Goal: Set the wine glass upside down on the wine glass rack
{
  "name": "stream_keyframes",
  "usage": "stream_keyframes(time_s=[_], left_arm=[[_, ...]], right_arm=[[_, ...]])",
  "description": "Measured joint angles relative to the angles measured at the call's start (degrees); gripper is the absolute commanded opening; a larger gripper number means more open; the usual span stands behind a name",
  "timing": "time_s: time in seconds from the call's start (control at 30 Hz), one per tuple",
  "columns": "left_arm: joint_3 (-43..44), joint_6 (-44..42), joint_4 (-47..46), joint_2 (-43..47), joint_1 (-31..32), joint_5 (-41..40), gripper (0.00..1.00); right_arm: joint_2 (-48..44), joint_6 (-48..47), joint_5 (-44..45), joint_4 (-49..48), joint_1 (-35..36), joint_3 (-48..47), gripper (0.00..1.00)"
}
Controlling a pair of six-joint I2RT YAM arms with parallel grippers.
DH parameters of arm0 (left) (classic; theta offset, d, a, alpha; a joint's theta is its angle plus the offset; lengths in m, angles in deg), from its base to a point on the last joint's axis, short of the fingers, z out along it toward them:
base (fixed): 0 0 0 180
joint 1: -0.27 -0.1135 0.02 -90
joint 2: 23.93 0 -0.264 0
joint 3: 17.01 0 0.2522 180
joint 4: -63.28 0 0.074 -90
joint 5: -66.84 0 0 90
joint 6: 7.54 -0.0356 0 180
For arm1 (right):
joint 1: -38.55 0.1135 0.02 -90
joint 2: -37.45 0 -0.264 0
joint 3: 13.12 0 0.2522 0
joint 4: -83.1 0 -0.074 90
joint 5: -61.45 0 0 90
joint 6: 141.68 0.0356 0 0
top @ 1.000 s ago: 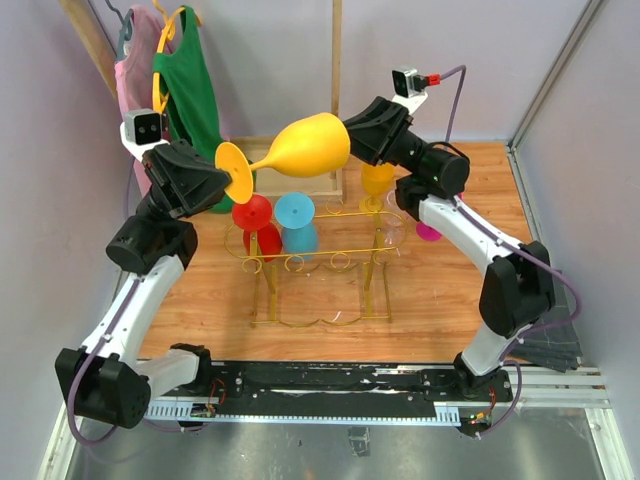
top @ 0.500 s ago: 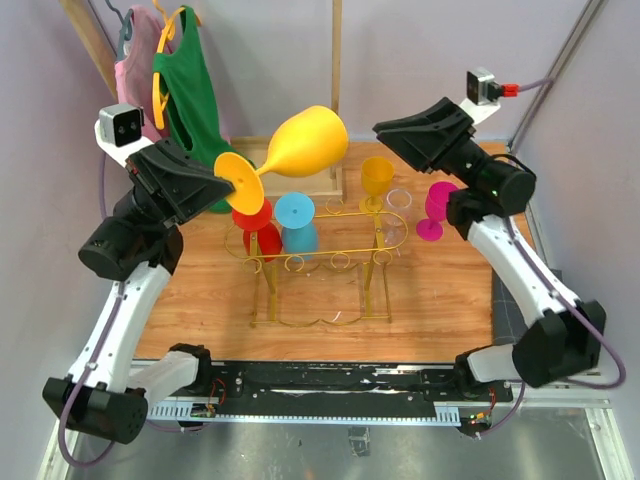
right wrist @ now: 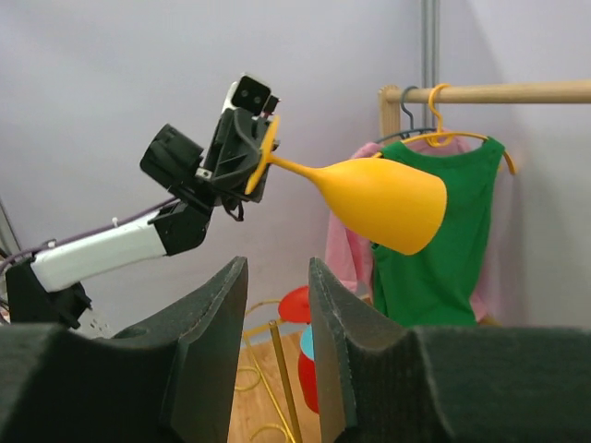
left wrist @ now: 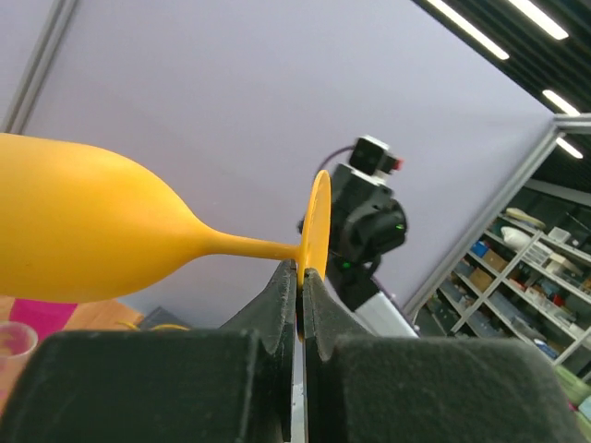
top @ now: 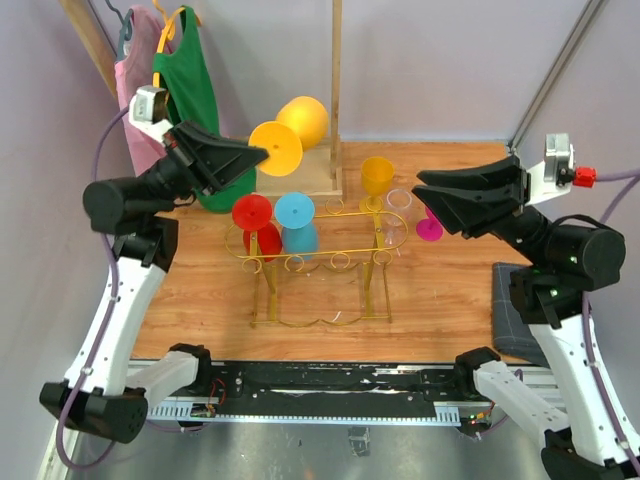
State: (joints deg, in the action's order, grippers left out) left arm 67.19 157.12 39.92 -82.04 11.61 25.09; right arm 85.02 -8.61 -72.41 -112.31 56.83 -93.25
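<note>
Your left claw (top: pixel 248 153) is raised high over the back left of the worktop (top: pixel 440 290). A green top (top: pixel 190 90) on its hanger is close on its left, and an upright wooden post (top: pixel 336 90) stands just right of its load. From above, the bowl seems to meet that post, and you cannot tell the gap there. This claw is pressed together on the rim of the foot of the yellow wine glass (top: pixel 290 132), stem about level and bowl pointing away from the arm, well above the wine glass rack (top: pixel 330 251). A red glass (top: pixel 255 222) and a blue glass (top: pixel 296 220) sit foot-up at the left part of the rack. The right part of its oval frame is bare wire, with a yellow cup (top: pixel 377 178) and a clear glass (top: pixel 397 205) near its far end. Your right claw (top: pixel 425 195) hangs right of the rack, slightly open and gripping nothing, partly covering a magenta glass (top: pixel 428 232). Only the left wrist view shows the foot edge-on between the pads (left wrist: pixel 277 300). The right wrist view shows the glass side-on, with open air beneath the bowl.
</note>
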Motion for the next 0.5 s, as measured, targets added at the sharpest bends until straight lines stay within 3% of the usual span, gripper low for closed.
stream_keyframes(time_s=[0.5], left_arm=[[-2.1,-3.7,4.0,-13.2,5.5,-0.6,0.0]], right_arm=[[-16.5,-14.5,8.0,23.4,0.0,6.1,0.36]])
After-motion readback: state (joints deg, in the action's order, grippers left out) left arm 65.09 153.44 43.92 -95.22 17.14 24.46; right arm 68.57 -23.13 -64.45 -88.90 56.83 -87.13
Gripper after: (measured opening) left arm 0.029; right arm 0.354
